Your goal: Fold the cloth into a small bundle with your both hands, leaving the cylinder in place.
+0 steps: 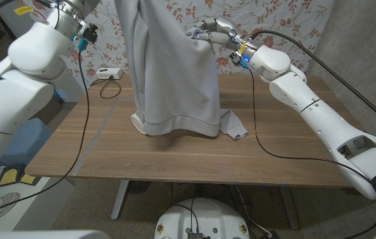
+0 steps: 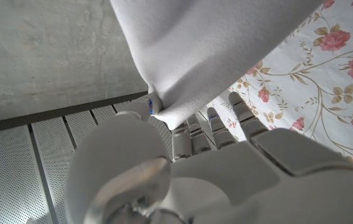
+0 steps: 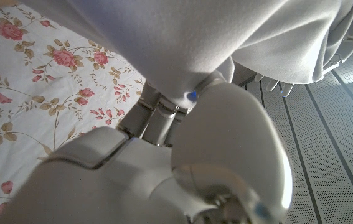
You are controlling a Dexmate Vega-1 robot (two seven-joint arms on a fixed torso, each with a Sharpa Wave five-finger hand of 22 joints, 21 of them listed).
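A large light-grey cloth (image 1: 174,66) hangs upright over the table (image 1: 174,162). Its lower hem and one corner (image 1: 235,129) drag on the wood. My right hand (image 1: 213,30) grips the cloth's upper edge at the back right. In the right wrist view the cloth (image 3: 226,37) is pinched between the fingers of that hand (image 3: 182,155). My left arm (image 1: 42,46) reaches up to the picture's top left. In the left wrist view my left hand (image 2: 213,162) holds a corner of the cloth (image 2: 213,50) high up, near the ceiling.
A small white box (image 1: 108,73) with a cable sits at the table's back left. Black cables (image 1: 257,136) trail over the wood on both sides. A floral curtain (image 1: 274,16) hangs behind the table, with a concrete wall to its right.
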